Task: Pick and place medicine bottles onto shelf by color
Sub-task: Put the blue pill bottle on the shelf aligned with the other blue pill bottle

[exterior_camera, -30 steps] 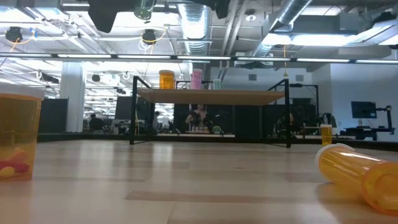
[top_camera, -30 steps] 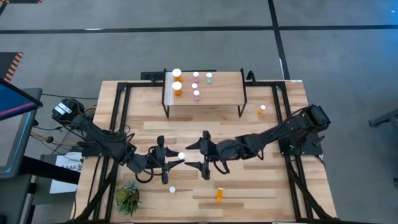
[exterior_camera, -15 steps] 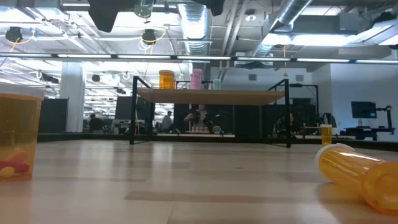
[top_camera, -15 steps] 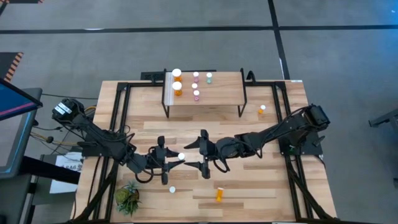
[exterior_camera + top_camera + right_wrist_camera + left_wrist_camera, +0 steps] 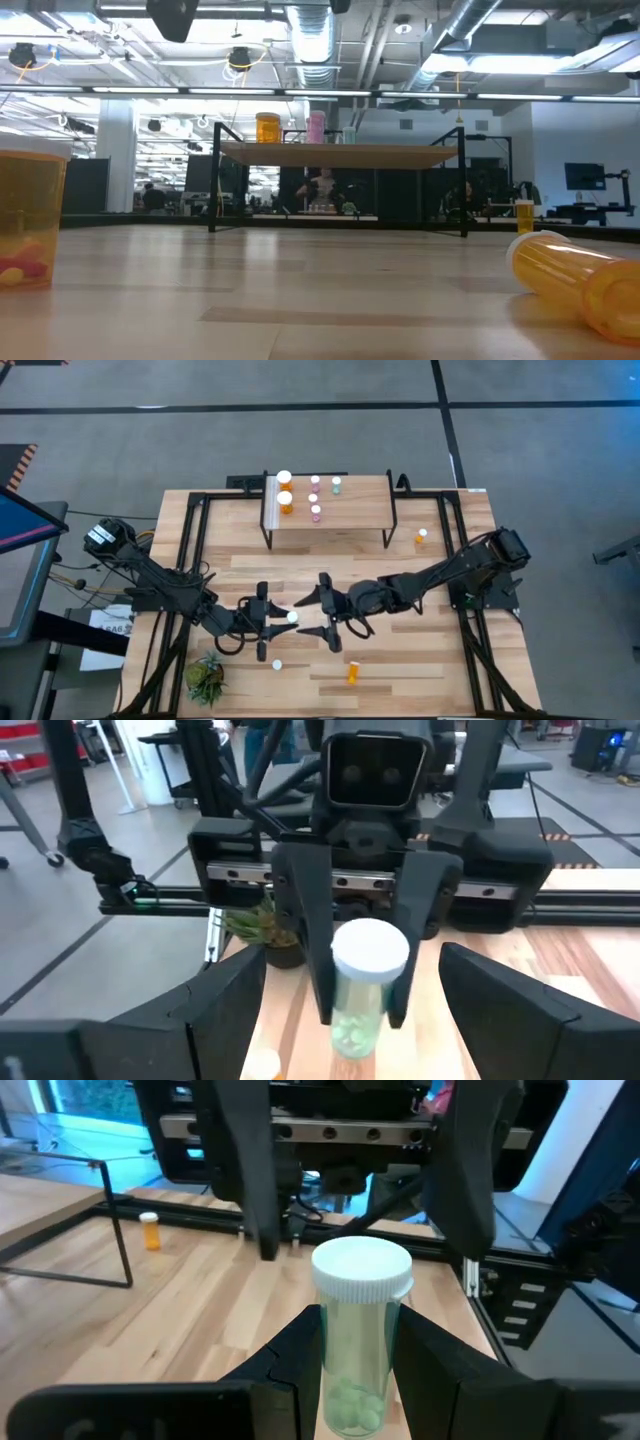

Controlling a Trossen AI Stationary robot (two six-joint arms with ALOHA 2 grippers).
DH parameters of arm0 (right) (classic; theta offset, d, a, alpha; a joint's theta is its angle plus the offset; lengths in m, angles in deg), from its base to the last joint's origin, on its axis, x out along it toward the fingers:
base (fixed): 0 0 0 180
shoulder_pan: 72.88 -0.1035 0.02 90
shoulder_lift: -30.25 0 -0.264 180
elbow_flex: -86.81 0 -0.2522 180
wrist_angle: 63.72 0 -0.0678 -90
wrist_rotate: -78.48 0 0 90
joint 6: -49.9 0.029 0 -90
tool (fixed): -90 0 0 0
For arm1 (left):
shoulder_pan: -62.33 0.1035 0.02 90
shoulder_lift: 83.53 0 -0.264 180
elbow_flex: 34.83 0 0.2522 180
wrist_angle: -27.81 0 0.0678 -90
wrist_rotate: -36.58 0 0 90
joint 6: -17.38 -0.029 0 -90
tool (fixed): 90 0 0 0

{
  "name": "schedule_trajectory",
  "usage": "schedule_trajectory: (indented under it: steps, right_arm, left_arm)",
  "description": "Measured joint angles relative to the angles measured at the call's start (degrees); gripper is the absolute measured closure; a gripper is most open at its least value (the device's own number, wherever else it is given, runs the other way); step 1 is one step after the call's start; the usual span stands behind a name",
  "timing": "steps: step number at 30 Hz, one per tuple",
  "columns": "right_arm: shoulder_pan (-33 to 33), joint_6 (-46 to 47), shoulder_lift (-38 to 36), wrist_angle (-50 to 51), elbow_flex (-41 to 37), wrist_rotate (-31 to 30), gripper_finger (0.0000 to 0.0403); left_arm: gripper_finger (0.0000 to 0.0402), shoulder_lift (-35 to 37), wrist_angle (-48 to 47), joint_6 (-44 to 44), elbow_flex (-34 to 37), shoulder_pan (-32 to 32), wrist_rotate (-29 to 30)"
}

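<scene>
The bench point(image 5: 420, 660) is a light wood-plank top on a black frame. Toward its far edge stands the shelf point(image 5: 360, 510), a small raised wooden platform on thin black legs with a white strip at one end. On the shelf stand two orange bottles point(image 5: 285, 501), three pink bottles point(image 5: 315, 511) and one pale green bottle point(image 5: 336, 485) (all upright, white-capped). Directly on the bench: a small orange bottle point(image 5: 421, 537) near the right edge, an orange bottle lying on its side point(image 5: 352, 672) near the front, a white-capped bottle point(image 5: 277, 665) beside the potted plant point(image 5: 205, 677).
</scene>
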Motion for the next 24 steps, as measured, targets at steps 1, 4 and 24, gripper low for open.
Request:
schedule_trajectory:
  steps: [1, 4, 24]
  right_arm:
    - [-0.03, 0.02, 0.00, 0.01, 0.02, 0.01, 0.0081]
    - [0.02, 0.28, 0.00, 0.30, 0.02, 0.01, 0.0081]
    - [1.38, 4.12, 0.00, -0.90, 0.07, 0.02, 0.0100]
  left_arm:
    - [0.0313, -0.18, 0.19, -0.02, 0.00, 0.00, 0.02]
    - [0.0313, -0.85, 1.66, -0.67, 0.00, 0.11, -0.30]
    - [0.0313, -0.81, 3.30, -1.15, -0.04, 0.76, -1.59]
